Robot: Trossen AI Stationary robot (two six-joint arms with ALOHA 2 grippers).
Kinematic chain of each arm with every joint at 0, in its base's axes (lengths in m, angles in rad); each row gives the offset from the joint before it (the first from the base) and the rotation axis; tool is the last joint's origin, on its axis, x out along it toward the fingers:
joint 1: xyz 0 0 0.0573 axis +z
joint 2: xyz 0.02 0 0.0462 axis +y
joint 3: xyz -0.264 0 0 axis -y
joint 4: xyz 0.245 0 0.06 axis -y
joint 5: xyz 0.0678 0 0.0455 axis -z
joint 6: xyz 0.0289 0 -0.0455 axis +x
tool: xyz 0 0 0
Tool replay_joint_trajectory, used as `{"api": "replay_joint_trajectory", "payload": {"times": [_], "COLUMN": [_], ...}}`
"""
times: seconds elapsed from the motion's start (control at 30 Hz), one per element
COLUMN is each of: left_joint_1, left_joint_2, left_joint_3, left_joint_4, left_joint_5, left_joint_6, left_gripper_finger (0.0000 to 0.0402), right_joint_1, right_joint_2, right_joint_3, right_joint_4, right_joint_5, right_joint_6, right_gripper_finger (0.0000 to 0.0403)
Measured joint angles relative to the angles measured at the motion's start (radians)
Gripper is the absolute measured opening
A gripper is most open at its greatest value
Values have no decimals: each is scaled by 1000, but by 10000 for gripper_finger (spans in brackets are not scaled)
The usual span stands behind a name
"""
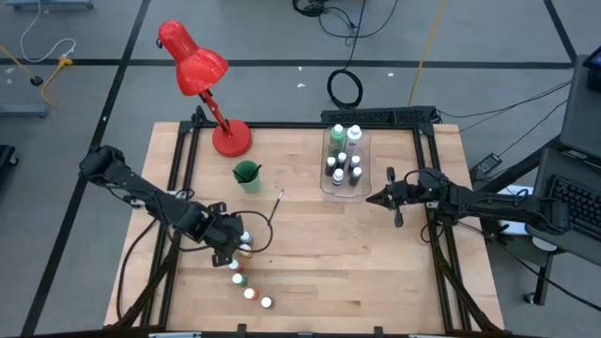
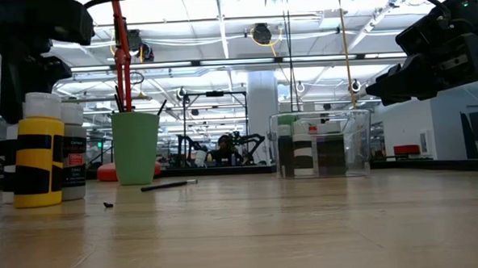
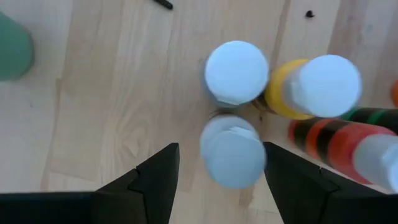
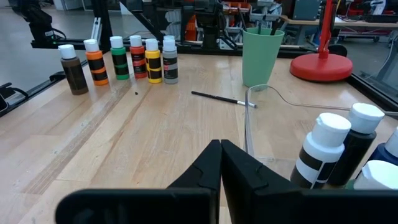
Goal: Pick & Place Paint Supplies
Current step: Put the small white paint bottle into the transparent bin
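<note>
- Left gripper [image 1: 235, 246] was down over the row of little paint bottles [image 1: 250, 286] near the table's [image 1: 376, 263] front edge, left of the middle; fingers [image 3: 152, 180] spread wide with one white-capped bottle [image 3: 233, 152] sitting between them, and from the wrist view I couldn't tell if they were actually touching it
- Just past that one stood another white-capped bottle [image 3: 236, 71] and a yellow bottle [image 3: 283, 93] right beside it; a red-and-black bottle [image 3: 339, 140] was next along the row, lying across the left wrist picture
- The row ran diagonally toward the front edge; right wrist view showed it as brown [image 4: 73, 68], orange [image 4: 95, 62], green [image 4: 119, 58], red-orange [image 4: 137, 56], yellow [image 4: 152, 60] and a grey one [image 4: 169, 60]
- Right gripper [image 1: 373, 199] hung above the table near the right edge, fingers pressed together, holding nothing
- Clear plastic bin [image 1: 343, 160] sat toward the back edge, right of centre, with several bottles already standing in it; two black-bodied white-capped ones [image 4: 339, 152] showed close up in the right wrist view
- Green cup [image 1: 247, 174] stood near the back-left area with brushes sticking out; one loose paintbrush [image 1: 279, 200] lay flat on the wood between cup and bin
- Red desk lamp [image 1: 211, 89] had its base at the back edge, left side
</note>
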Motion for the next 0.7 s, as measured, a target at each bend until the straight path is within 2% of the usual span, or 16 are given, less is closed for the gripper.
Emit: {"api": "replay_joint_trajectory", "payload": {"times": [0.7], "left_joint_1": [23], "left_joint_2": [0], "left_joint_3": [-3], "left_joint_4": [41], "left_joint_5": [10], "left_joint_6": [42], "left_gripper_finger": [224], "right_joint_1": [0], "right_joint_2": [0], "right_joint_3": [0], "right_joint_4": [0], "right_joint_5": [0], "right_joint_6": [-2], "right_gripper_finger": [4]}}
